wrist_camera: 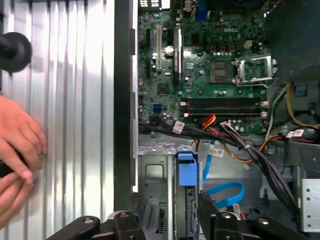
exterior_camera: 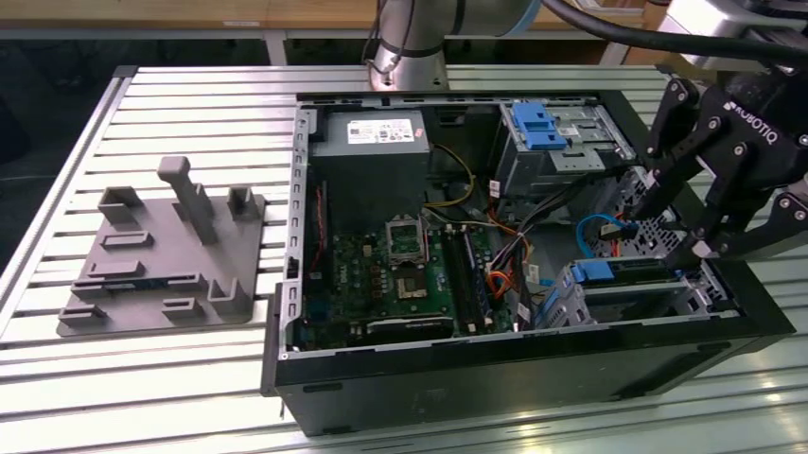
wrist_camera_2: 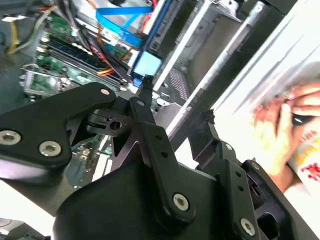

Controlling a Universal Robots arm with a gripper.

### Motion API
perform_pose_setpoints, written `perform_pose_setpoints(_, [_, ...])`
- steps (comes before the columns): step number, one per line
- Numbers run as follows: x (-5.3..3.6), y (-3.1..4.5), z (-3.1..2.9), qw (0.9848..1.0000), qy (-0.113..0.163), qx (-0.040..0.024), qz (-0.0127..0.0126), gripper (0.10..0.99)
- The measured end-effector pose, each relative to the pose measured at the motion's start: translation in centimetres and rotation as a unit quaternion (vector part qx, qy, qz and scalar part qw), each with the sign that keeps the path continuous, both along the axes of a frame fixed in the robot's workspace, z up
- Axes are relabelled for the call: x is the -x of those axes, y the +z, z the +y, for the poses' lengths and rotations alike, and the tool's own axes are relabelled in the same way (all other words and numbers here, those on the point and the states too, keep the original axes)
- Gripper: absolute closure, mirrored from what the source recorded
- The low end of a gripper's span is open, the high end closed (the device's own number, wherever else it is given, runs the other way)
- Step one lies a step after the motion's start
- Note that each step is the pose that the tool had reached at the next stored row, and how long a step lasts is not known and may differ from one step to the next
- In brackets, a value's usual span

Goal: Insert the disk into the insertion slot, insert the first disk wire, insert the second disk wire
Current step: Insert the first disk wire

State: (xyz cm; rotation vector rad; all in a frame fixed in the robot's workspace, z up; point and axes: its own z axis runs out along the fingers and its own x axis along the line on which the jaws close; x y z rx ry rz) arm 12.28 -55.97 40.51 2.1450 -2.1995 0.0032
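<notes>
Slatted aluminium table carries an open black computer case. At its corner on the exterior view's right, the blue-framed grey disk appears seated in the silver perforated drive cage. The black gripper hovers above with its fingers wide and empty. Both wires seem left to do.

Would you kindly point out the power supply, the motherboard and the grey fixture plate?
power supply (exterior_camera: 375,132): exterior view, its white label.
motherboard (exterior_camera: 360,274): exterior view, green board surface.
grey fixture plate (exterior_camera: 158,261): exterior view, flat base.
</notes>
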Motion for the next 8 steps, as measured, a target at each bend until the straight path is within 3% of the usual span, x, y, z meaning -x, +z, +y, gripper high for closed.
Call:
perform_pose_setpoints(3, [0.03,-0.01,0.04,0.9999,-0.002,0.0028,-0.0150,0.529])
perform_pose_setpoints(5, [0.03,-0.01,0.07,0.9997,-0.007,0.0029,-0.0230,0.529])
perform_pose_setpoints(8, [0.02,-0.02,0.11,0.9994,-0.022,0.0032,-0.0265,0.529])
